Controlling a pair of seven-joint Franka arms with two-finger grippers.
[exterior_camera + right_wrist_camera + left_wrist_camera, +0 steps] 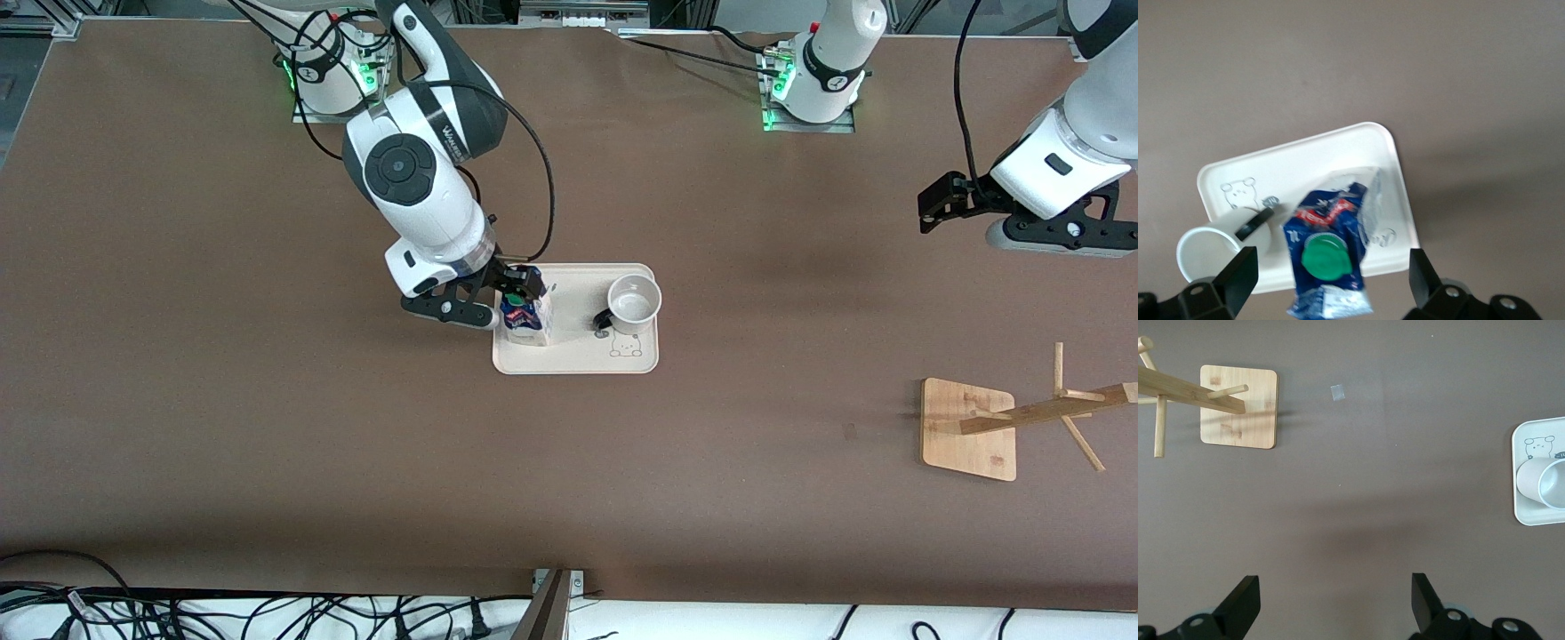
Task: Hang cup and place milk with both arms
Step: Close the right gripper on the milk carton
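The milk (524,322), a blue and white carton with a green cap, stands on the cream tray (578,360) at the tray's end toward the right arm. The white cup (634,300) with a black handle stands upright on the tray's end toward the left arm. My right gripper (520,284) is open over the milk. In the right wrist view its fingers straddle the milk (1331,260) without touching, and the cup (1201,253) sits beside the milk. My left gripper (935,209) is open and empty over bare table; it also shows in the left wrist view (1335,607).
A wooden cup rack (967,429) with slanted pegs stands toward the left arm's end of the table, nearer the front camera than the tray. The left wrist view shows the rack (1239,407), the tray (1531,440) and the cup (1545,483).
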